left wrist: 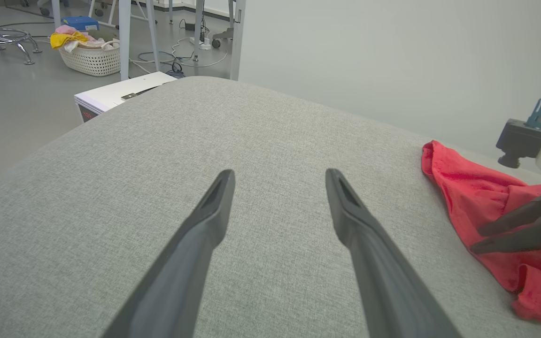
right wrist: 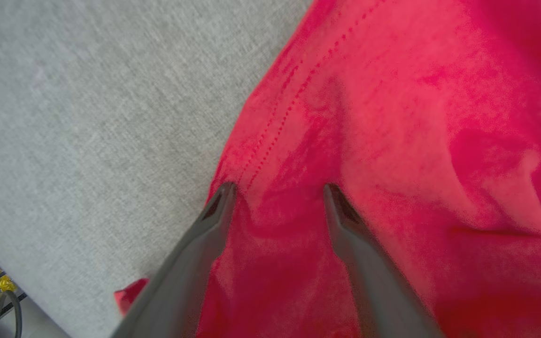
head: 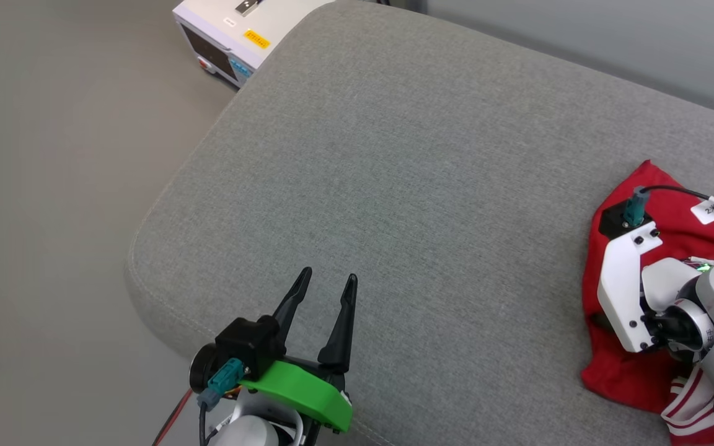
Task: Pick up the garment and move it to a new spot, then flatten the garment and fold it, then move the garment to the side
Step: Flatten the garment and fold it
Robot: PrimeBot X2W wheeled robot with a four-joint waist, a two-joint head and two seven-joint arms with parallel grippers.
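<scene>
Garment (head: pixel 620 371): crumpled red jersey cloth with a stitched hem, heaped at the right edge of the grey woven cushion (head: pixel 394 155). Right gripper (right wrist: pixel 278 188): 2 fingers parted, tips on the cloth, nothing clamped. Left gripper (head: pixel 328 275): parted, empty, over bare cushion.

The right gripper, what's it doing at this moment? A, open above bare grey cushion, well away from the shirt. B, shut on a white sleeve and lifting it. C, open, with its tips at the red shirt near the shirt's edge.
C: in the right wrist view the right gripper has its jaws standing well apart, with the tips at the red shirt, close to its stitched edge.
</scene>
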